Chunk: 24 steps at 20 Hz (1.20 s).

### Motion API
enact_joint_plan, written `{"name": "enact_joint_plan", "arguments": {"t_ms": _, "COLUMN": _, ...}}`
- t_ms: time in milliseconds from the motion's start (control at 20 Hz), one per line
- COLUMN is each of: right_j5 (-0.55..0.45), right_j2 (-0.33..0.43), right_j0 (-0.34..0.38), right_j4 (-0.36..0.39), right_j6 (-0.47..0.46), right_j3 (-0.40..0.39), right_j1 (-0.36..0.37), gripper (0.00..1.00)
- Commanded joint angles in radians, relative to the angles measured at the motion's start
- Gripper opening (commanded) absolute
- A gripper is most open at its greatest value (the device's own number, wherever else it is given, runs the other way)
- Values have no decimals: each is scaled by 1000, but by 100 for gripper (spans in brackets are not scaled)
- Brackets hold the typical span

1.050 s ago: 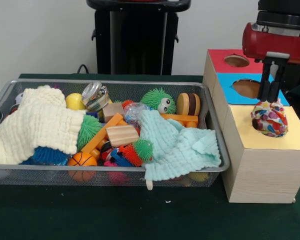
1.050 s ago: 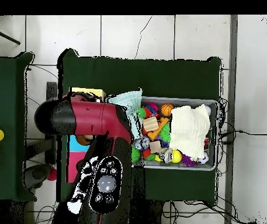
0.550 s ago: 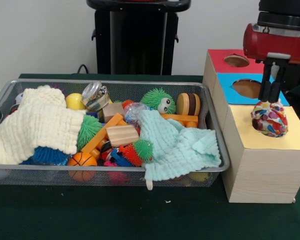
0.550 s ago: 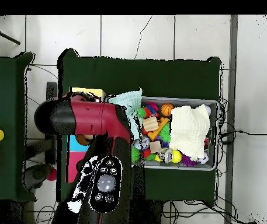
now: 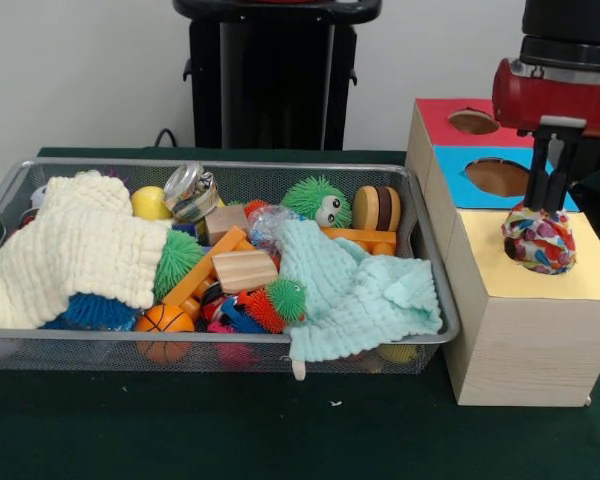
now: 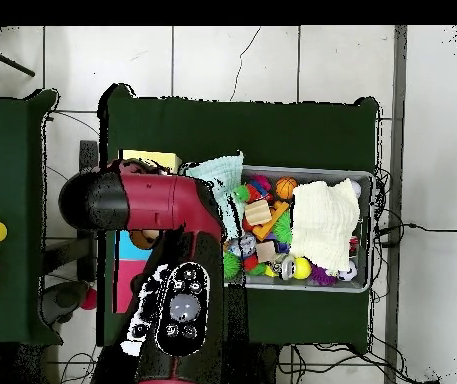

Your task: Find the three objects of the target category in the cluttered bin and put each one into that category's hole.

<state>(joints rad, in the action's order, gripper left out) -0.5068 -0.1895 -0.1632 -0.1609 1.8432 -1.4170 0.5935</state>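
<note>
Front view: low, close, angled down across the table (image 5: 180, 440). Overhead view: high, straight down, wider. Both share wire bin (image 5: 220, 170) (image 6: 364, 285) and sorting box (image 5: 525, 320) (image 6: 147, 159).

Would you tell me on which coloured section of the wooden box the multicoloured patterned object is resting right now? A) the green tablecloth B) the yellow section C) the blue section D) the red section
B: the multicoloured patterned object sits on the yellow section of the wooden box, in front of the blue section's hole, with the gripper just above it.
</note>
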Motion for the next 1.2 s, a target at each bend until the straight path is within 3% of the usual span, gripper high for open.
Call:
{"name": "enact_joint_plan", "arguments": {"t_ms": 50, "right_j5": -55, "right_j2": 101, "right_j0": 38, "right_j4": 25, "right_j6": 82, "right_j3": -132, "right_j1": -75, "gripper": 0}}
{"name": "enact_joint_plan", "arguments": {"t_ms": 600, "right_j5": -102, "right_j2": 91, "right_j0": 38, "right_j4": 41, "right_j6": 62, "right_j3": -114, "right_j1": -89, "gripper": 0}}
{"name": "enact_joint_plan", "arguments": {"t_ms": 1200, "right_j5": -180, "right_j2": 109, "right_j0": 48, "right_j4": 4, "right_j6": 80, "right_j3": -93, "right_j1": -66, "gripper": 0}}
